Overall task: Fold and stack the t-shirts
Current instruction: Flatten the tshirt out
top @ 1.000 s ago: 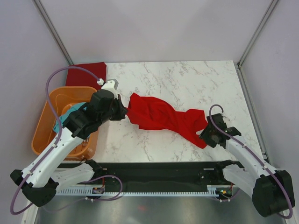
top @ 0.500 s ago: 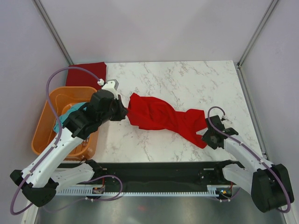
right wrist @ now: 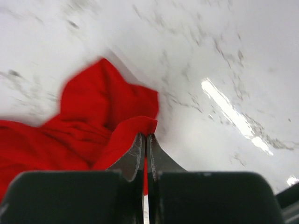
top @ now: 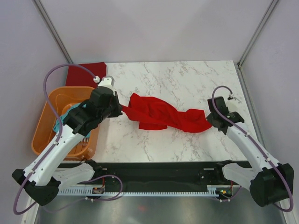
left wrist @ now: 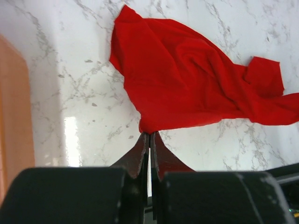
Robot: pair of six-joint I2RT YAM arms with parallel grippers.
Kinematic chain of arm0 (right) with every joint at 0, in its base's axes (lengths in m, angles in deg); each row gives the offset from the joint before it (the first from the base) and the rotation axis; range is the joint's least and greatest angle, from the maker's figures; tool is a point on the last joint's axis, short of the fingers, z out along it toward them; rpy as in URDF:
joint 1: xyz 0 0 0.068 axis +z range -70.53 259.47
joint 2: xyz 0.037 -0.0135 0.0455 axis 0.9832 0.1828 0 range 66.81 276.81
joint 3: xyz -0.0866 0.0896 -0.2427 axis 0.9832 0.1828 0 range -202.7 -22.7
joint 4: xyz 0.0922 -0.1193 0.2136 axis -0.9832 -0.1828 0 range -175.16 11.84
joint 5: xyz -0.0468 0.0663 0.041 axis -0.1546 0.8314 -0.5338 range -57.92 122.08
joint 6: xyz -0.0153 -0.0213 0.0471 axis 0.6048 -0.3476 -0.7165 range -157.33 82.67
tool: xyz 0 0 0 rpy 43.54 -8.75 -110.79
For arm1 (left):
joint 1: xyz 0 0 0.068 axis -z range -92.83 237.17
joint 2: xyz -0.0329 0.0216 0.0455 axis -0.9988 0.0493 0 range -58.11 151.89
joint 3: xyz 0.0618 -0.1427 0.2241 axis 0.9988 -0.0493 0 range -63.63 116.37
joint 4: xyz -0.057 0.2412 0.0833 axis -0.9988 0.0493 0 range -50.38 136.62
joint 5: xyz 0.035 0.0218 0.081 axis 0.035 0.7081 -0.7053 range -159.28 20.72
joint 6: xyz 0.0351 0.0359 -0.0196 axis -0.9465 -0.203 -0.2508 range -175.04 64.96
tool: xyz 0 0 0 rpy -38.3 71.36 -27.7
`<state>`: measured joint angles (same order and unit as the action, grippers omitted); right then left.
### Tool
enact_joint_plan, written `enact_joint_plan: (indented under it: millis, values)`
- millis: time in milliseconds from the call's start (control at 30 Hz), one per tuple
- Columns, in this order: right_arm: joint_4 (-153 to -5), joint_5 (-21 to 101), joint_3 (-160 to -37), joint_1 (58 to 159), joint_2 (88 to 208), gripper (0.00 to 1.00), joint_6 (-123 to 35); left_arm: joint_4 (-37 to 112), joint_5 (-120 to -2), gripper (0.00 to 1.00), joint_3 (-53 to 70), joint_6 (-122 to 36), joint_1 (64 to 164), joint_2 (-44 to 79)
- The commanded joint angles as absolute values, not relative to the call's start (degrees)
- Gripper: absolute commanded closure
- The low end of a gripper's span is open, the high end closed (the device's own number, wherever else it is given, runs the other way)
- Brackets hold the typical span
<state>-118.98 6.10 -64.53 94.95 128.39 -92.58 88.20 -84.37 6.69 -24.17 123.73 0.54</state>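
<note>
A bright red t-shirt [top: 161, 114] lies crumpled and stretched across the marble table [top: 187, 79]. My left gripper [top: 120, 109] is shut on its left edge, and the pinched cloth [left wrist: 187, 88] shows just above the fingertips [left wrist: 140, 149] in the left wrist view. My right gripper [top: 209, 119] is shut on the shirt's right end; red cloth [right wrist: 98, 126] sits between the pads [right wrist: 135, 154]. A darker maroon t-shirt [top: 85, 73] lies folded at the back left. A teal t-shirt [top: 65, 116] sits in the orange basket, mostly under the left arm.
The orange plastic basket [top: 51, 119] stands at the left table edge beneath my left arm. Frame posts rise at the back corners. Bare marble extends behind the red shirt and to its front.
My right gripper closed on the shirt's right end and moved back and to the right, pulling that end along. The left gripper shifted slightly back, still holding its edge.
</note>
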Motion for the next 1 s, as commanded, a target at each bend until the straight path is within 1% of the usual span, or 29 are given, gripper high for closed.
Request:
enact_joint_plan:
  millis: [0, 167, 300, 433, 500, 600, 700, 800, 967]
  values:
    - [-122.6, -0.3, -75.1, 93.7, 128.3, 1.0, -90.5, 89.8, -90.1, 0.98, 10.8, -27.7, 122.2, 0.3]
    - [-122.9, 0.5, -81.8, 87.5, 130.5, 1.0, -87.3, 92.3, -94.0, 0.98, 12.7, -29.3, 120.9, 0.0]
    - [-122.9, 1.1, -84.7, 82.3, 131.9, 1.0, -85.0, 94.2, -96.2, 0.98, 14.5, -30.1, 120.2, -0.8]
    - [-123.3, 4.5, -86.4, 79.7, 132.9, 1.0, -83.9, 94.9, -97.7, 0.98, 15.6, -30.5, 119.7, -1.2]
    - [-123.8, 5.0, -87.2, 79.7, 133.7, 1.0, -83.7, 95.3, -97.9, 0.98, 16.5, -30.5, 119.6, -1.7]
    - [-124.6, 5.3, -88.5, 76.8, 135.4, 1.0, -83.4, 95.5, -98.5, 0.98, 17.5, -30.7, 119.5, -2.2]
    - [-125.0, 6.2, -92.1, 75.8, 136.8, 1.0, -82.6, 95.4, -97.4, 0.98, 18.8, -30.9, 119.5, -2.6]
    - [-124.9, 7.2, -97.9, 75.8, 137.6, 1.0, -81.2, 95.3, -95.5, 0.98, 20.8, -31.5, 119.5, -2.5]
    - [-124.7, 7.2, -111.5, 75.8, 137.9, 1.0, -78.6, 95.0, -94.9, 0.98, 27.5, -33.9, 119.5, -2.2]
